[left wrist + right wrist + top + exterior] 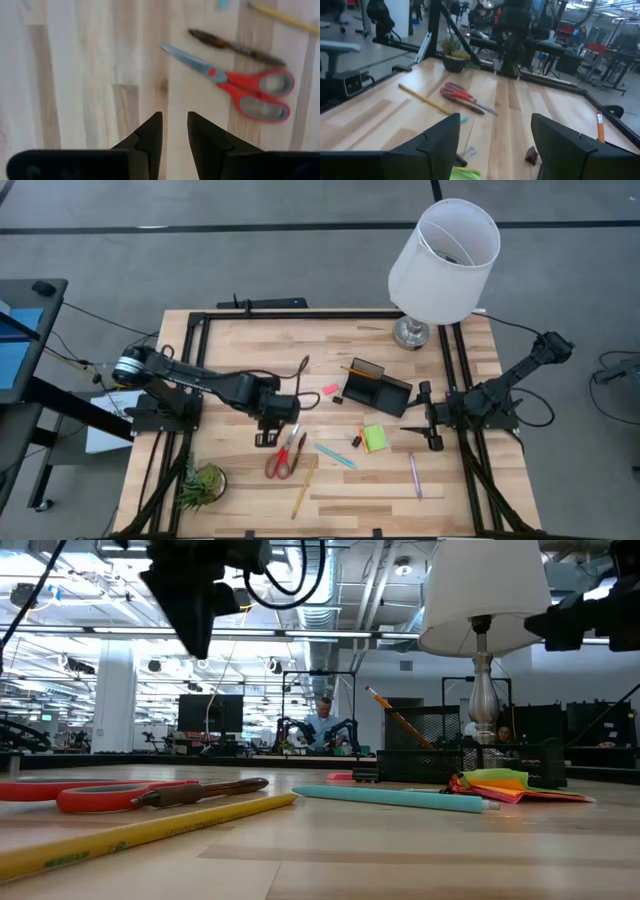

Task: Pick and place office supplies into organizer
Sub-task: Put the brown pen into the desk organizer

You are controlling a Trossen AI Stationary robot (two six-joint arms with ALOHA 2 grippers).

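Nearest the low camera lay a yellow pencil (130, 836), a slim painted-wood stick, long axis running diagonally from the scissors (283, 457) toward the table's near edge. The scissors, red plastic loops with bare steel blades, lay shut just beside it, tips pointing up toward the left gripper (266, 439). That gripper hung over bare pale butcher-block table (240, 350) just beyond the blade tips, its dark wedge fingers (150, 135) parted by a narrow gap, holding nothing. A dark pen (235, 47) lay alongside the scissors; a teal pen (335, 455) lay right of them. The organizer (376, 389), black mesh, boxy, sat well right of the scissors, one orange pencil (356, 369) leaning in it. The right gripper (420, 432) waited beyond the organizer, fingers spread wide, empty.
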